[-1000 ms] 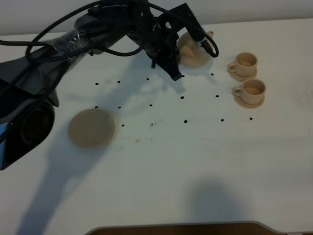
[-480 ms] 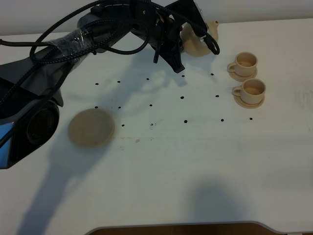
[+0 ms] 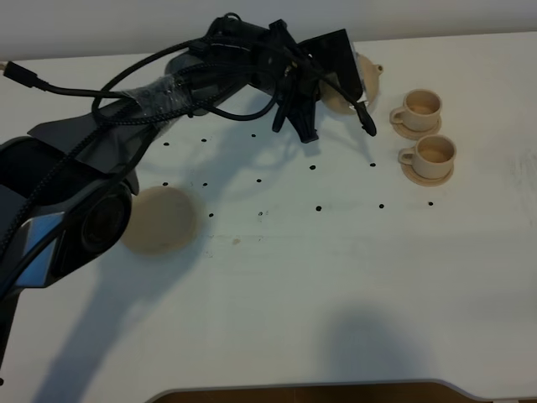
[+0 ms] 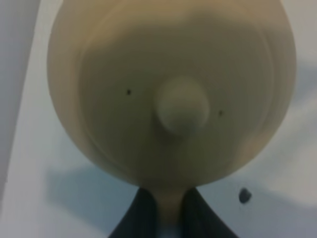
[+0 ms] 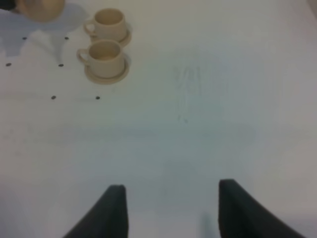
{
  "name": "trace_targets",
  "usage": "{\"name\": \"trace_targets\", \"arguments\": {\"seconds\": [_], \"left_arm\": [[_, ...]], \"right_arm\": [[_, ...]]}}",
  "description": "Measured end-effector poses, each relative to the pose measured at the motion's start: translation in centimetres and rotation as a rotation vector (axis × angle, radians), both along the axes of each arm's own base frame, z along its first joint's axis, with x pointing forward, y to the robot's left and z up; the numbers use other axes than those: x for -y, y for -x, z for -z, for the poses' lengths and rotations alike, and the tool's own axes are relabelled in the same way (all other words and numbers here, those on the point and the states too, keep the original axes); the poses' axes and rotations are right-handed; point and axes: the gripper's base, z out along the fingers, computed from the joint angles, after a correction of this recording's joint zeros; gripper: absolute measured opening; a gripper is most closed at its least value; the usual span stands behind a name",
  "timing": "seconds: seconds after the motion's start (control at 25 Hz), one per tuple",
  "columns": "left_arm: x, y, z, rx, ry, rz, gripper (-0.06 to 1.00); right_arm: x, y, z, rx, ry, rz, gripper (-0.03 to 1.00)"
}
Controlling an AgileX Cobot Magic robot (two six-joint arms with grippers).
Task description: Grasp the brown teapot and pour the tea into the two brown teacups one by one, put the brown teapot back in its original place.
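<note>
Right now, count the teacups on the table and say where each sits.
2. The far teacup sits right of the teapot; the near teacup sits just in front of it. None seems hidden.

Teapot (image 3: pixel 369 74) is left of the far teacup (image 3: pixel 420 106), near teacup (image 3: pixel 435 153) before it, large saucer (image 3: pixel 166 222) far left.

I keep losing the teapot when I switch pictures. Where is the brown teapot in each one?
Exterior high: the brown teapot is near the top, right of the middle, partly hidden.
Left wrist: it fills most of the picture, with the left gripper shut on its handle.
Right wrist: only a piece shows in the top left corner.
Landmark: the two brown teacups sit near it in the exterior and right wrist views.
</note>
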Motion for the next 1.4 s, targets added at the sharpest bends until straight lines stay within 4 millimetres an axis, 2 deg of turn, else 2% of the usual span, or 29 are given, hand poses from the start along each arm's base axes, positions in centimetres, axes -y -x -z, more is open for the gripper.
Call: {"name": "trace_targets", "arguments": {"seconds": [0.12, 0.36, 0.68, 0.88, 1.12, 1.28, 1.4], "left_arm": [[0.6, -0.2, -0.2, 0.053, 0.015, 0.014, 0.13], [1.0, -0.3, 1.1, 0.079, -0.004, 0.035, 0.13], [1.2, -0.5, 0.9, 0.136, -0.016, 0.055, 0.13], [1.0, -0.4, 0.8, 0.092, -0.035, 0.018, 0.13], [0.7, -0.5, -1.0, 0.081, -0.126, -0.051, 0.13], [1.9, 0.0, -2.1, 0.139, -0.171, -0.043, 0.13], [2.7, 0.4, -2.0, 0.178, -0.214, -0.023, 0.13]], "right_arm": [[0.0, 0.0, 0.0, 0.0, 0.0, -0.001, 0.41], [0.0, 0.0, 0.0, 0.0, 0.0, -0.001, 0.41], [0.0, 0.0, 0.0, 0.0, -0.001, -0.001, 0.41], [0.0, 0.0, 0.0, 0.001, -0.001, -0.001, 0.41], [0.0, 0.0, 0.0, 0.001, -0.004, -0.003, 0.41], [-0.1, 0.0, 0.0, 0.001, -0.006, -0.004, 0.41], [-0.1, 0.0, 0.0, 0.001, -0.007, -0.005, 0.41]]}}
